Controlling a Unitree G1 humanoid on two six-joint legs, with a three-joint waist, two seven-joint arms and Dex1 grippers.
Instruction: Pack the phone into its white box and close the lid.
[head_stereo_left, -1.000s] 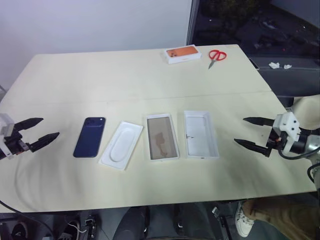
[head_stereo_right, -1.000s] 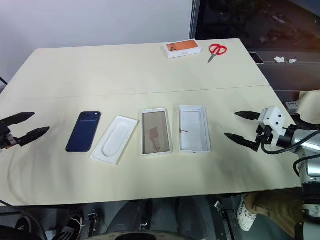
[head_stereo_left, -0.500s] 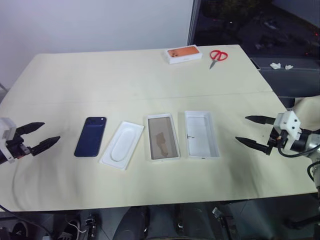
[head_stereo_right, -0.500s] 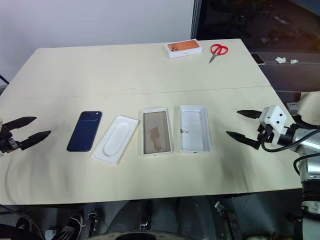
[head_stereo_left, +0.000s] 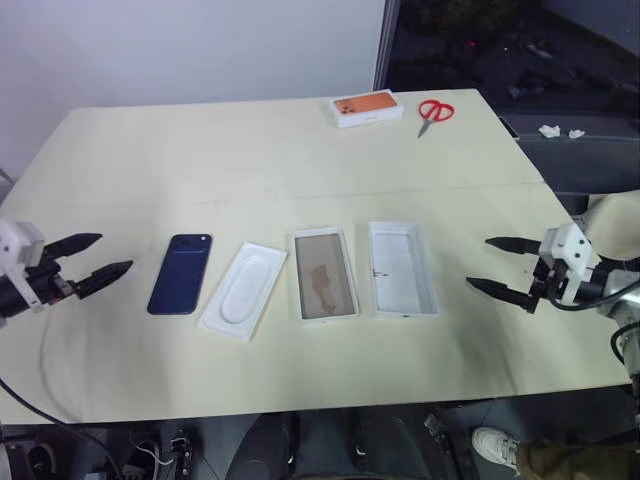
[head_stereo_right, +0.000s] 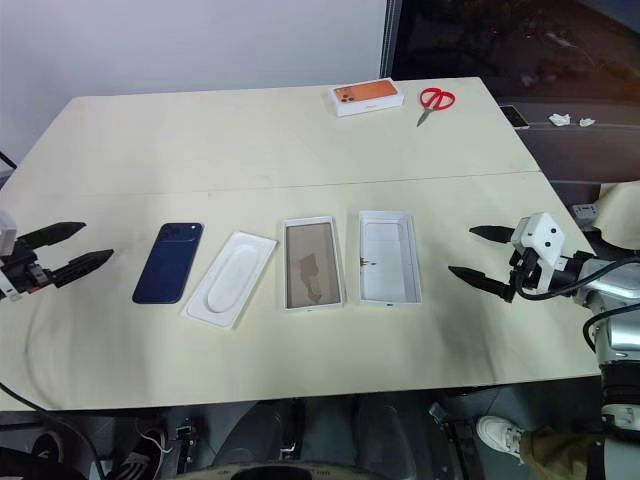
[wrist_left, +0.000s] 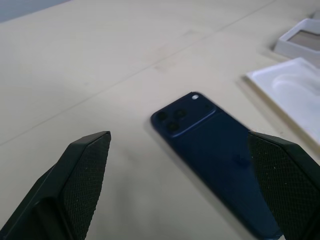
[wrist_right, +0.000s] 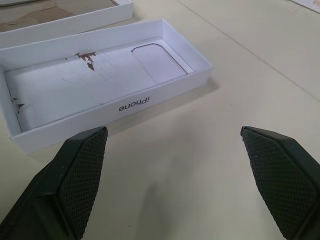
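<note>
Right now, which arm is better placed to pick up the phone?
The left. The open left gripper is beside the phone, on the table's left side. The open right gripper is far across, beside the lid.

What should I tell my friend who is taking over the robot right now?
Left claw: open, empty, just left of the phone.
Right claw: open, empty, right of the lid.
Things: the phone lies camera side up on the table. To its right lie the white insert, then the white box with its brown floor bare, then the lid, lying open side up.
Done: nothing is packed yet.
Left: pick up the phone, lay it in the white box, then turn the lid over and close it on top.
</note>
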